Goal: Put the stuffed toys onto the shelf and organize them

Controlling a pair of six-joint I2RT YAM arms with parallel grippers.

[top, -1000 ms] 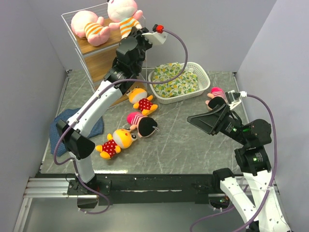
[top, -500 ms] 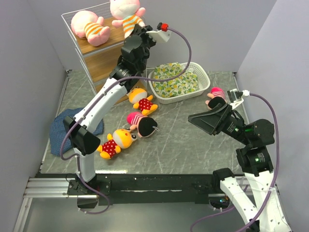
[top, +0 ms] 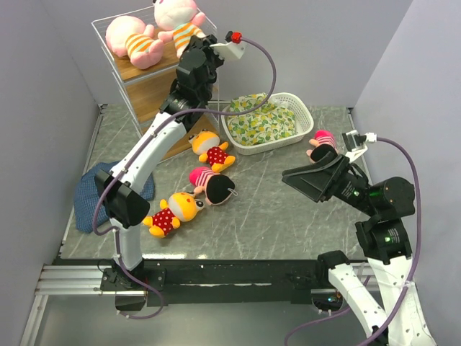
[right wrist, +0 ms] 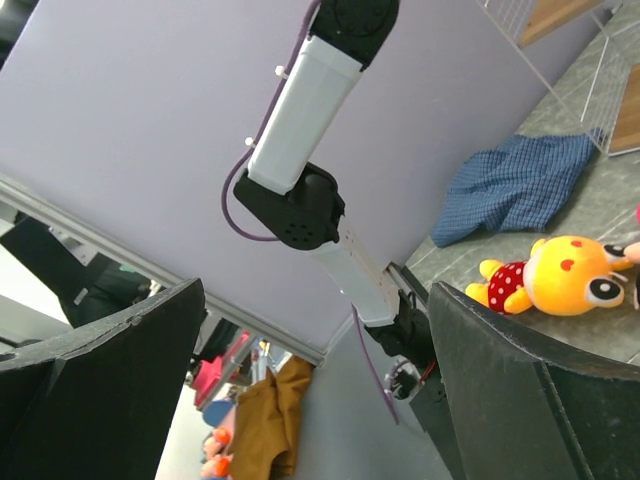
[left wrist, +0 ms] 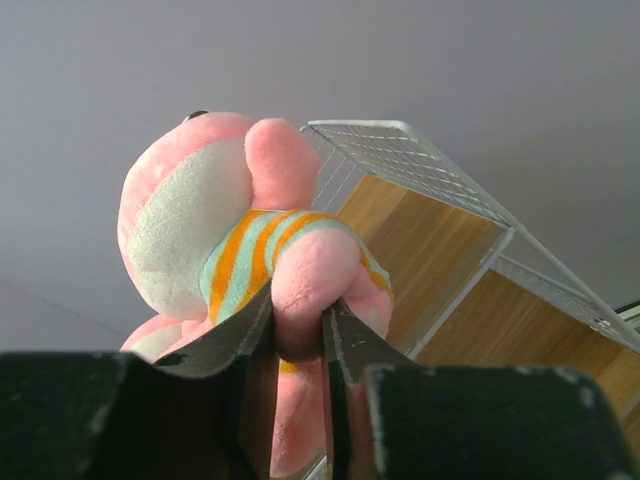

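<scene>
My left gripper (top: 189,45) is shut on a leg of a pink pig in an orange-striped shirt (top: 178,21), held at the right of the top of the wire shelf (top: 155,86); the pig fills the left wrist view (left wrist: 240,260). A second pig (top: 133,40) lies on the top board. Two orange-yellow animals in red polka-dot outfits (top: 212,150) (top: 171,214) and a dark-haired doll (top: 212,182) lie on the table. Another doll (top: 321,143) lies behind my right gripper (top: 306,180), which is open and empty above the table.
A white lattice basket (top: 268,122) with a yellow-green patterned cloth stands right of the shelf. A blue cloth (top: 97,194) lies at the table's left edge, also in the right wrist view (right wrist: 515,195). Grey walls close the table on three sides.
My left gripper has moved the pig a little left over the shelf top. The right arm has barely moved.
</scene>
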